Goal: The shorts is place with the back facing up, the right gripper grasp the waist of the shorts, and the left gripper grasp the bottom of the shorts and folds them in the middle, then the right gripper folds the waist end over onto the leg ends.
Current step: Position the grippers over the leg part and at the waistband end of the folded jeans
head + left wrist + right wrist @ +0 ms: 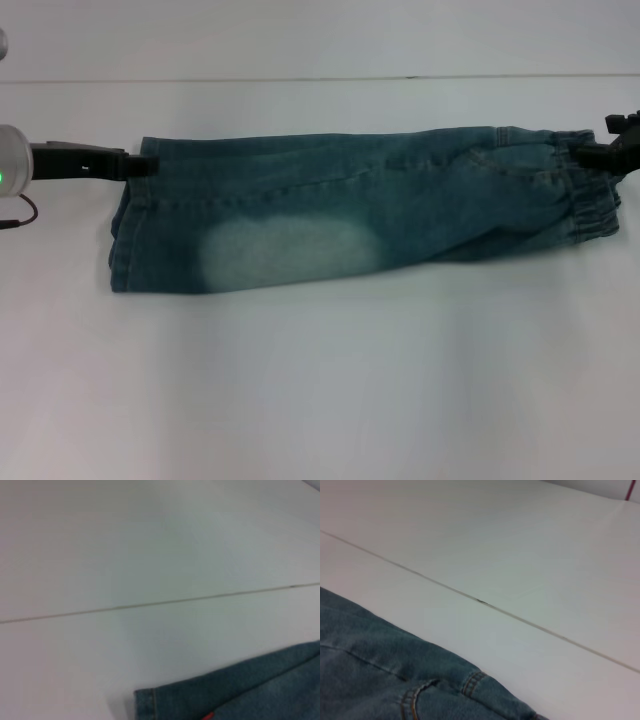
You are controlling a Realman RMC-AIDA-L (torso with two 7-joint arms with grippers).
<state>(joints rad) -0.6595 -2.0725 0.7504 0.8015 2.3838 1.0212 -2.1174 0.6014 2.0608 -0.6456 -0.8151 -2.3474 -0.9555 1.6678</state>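
Observation:
The blue denim shorts (330, 210) lie folded lengthwise into one long band across the table, with a pale faded patch (285, 250) on top. The bottom of the shorts (125, 230) is at the left; its stitched hem (145, 700) and a bit of orange patch (209, 716) show in the left wrist view. My left gripper (141, 163) is opening at the hem's far corner. The ruffled waist (592, 200) is at the right, where my right gripper (590, 154) is opening at its far edge. The right wrist view shows denim with pocket stitching (415, 697).
The white table (320, 380) spreads wide in front of the shorts and behind them. A thin seam line (300, 79) crosses the table beyond the shorts. A dark cable (22, 215) hangs by the left wrist.

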